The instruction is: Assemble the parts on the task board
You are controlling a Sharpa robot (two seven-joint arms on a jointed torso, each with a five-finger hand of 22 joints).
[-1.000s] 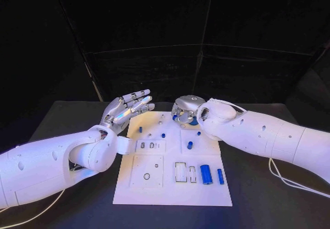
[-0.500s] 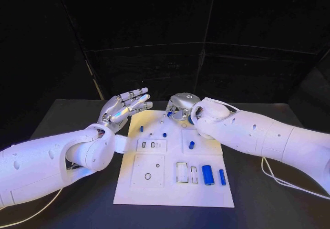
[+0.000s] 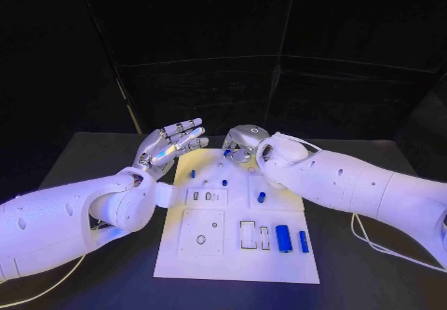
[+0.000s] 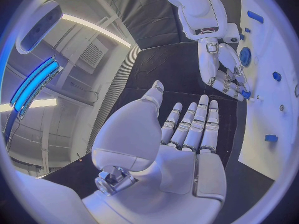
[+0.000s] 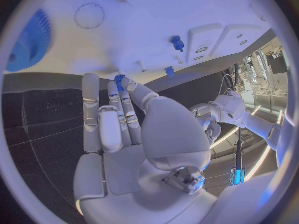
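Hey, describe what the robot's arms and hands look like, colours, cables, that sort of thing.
Both arms are bulky, smooth white shells with rounded joints and small dark holes. The left hand and right hand are silver metal with segmented fingers; wrist views show pale palm plates. A thin white cable trails on the table beside the right arm, and another runs by the left arm.

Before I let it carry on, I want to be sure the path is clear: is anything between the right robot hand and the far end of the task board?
Nothing visible does. The right robot hand already hovers over the task board at its far edge, pinching a small blue part.
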